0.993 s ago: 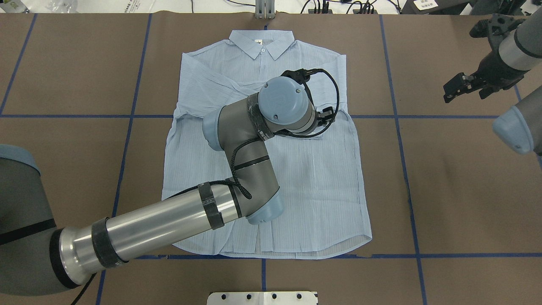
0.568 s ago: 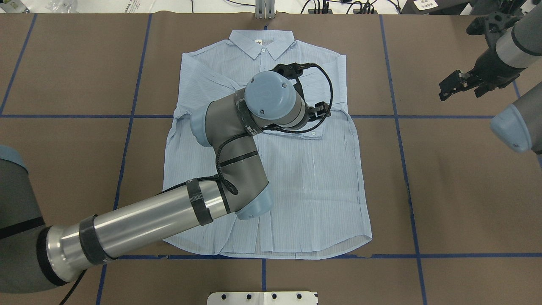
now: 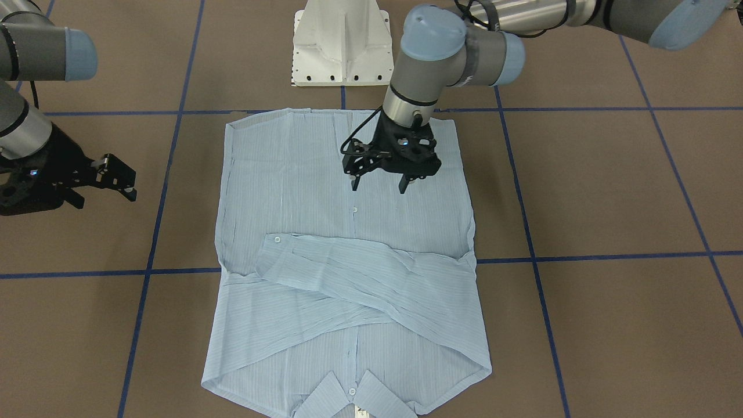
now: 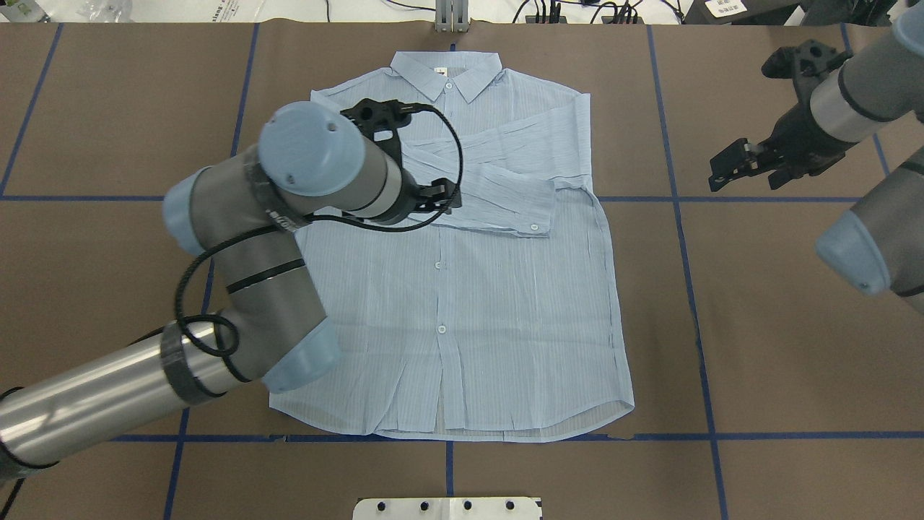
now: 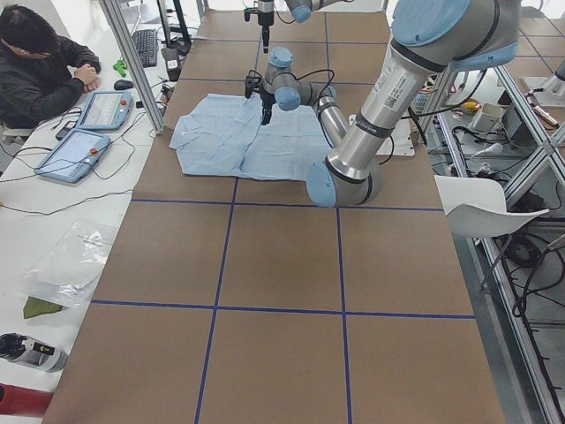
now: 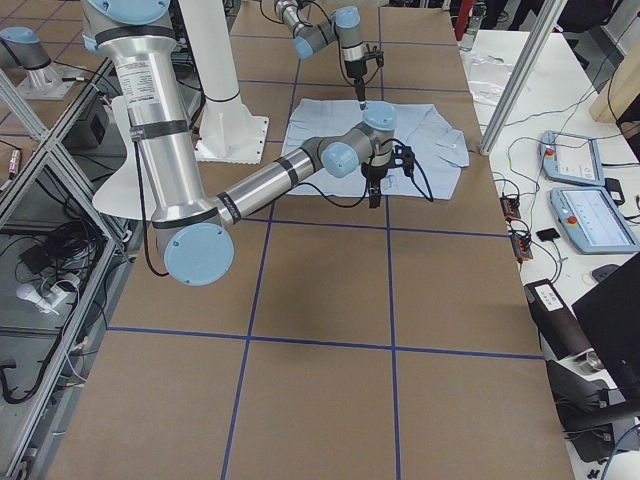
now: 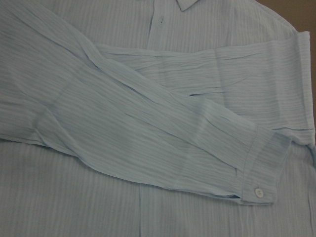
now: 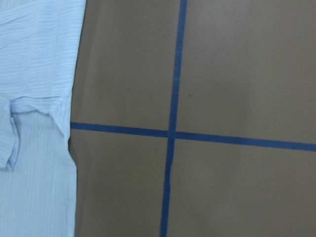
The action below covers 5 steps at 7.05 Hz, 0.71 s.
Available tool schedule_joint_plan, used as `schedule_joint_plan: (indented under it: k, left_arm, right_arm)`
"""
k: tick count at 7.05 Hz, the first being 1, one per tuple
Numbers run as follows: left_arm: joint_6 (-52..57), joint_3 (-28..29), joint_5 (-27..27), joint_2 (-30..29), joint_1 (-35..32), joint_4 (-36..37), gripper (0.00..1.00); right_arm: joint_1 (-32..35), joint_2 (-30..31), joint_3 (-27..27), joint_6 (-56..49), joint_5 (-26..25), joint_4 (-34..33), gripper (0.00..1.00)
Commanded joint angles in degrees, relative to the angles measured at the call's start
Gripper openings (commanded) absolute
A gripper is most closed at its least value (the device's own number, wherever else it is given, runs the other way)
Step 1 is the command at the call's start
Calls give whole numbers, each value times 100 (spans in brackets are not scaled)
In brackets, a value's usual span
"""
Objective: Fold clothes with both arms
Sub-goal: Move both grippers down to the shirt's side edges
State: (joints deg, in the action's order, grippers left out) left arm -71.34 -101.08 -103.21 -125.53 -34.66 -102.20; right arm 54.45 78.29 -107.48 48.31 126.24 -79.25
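Observation:
The pale-blue striped shirt [image 3: 348, 278] lies flat and buttoned on the brown table, collar at the far side [image 4: 446, 72]. Both sleeves are folded across its chest, and one cuff with a white button [image 7: 256, 191] lies on top. My left gripper [image 3: 378, 188] hangs open a little above the shirt's front panel, holding nothing. In the overhead view its wrist [image 4: 310, 155] hides most of it. My right gripper [image 4: 728, 170] hovers open over bare table, off the shirt's side [image 3: 119, 179]. The right wrist view shows only the shirt's edge [image 8: 34, 74].
Blue tape lines [image 4: 675, 199] divide the brown table cover into squares. The white pedestal base [image 3: 342, 46] stands at the near edge. A person [image 5: 40, 66] sits at a side desk with tablets [image 5: 75, 150]. Cables and boxes line the far edge.
My left arm has swung back toward its own side, uncovering the folded sleeve on the chest. My right gripper has shifted closer to the shirt. The shirt has not moved.

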Motion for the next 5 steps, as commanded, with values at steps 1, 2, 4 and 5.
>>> schedule_joint_plan:
  k: [1, 2, 4, 5]
  left_arm:
    - [715, -1032, -6, 1122, -172, 165, 100]
    - [805, -1463, -6, 1544, -182, 165, 100]
    - [806, -1931, -6, 1934, -182, 174, 100]
    - [806, -1976, -6, 1996, -182, 182, 100]
  right_arm:
    - [-967, 545, -306, 1413, -537, 1136, 100]
    - [-1754, 669, -500, 2140, -1279, 1148, 100]
    - [-2884, 775, -633, 2745, -2207, 1140, 100]
    - [-3026, 854, -703, 2745, -2183, 1139, 100]
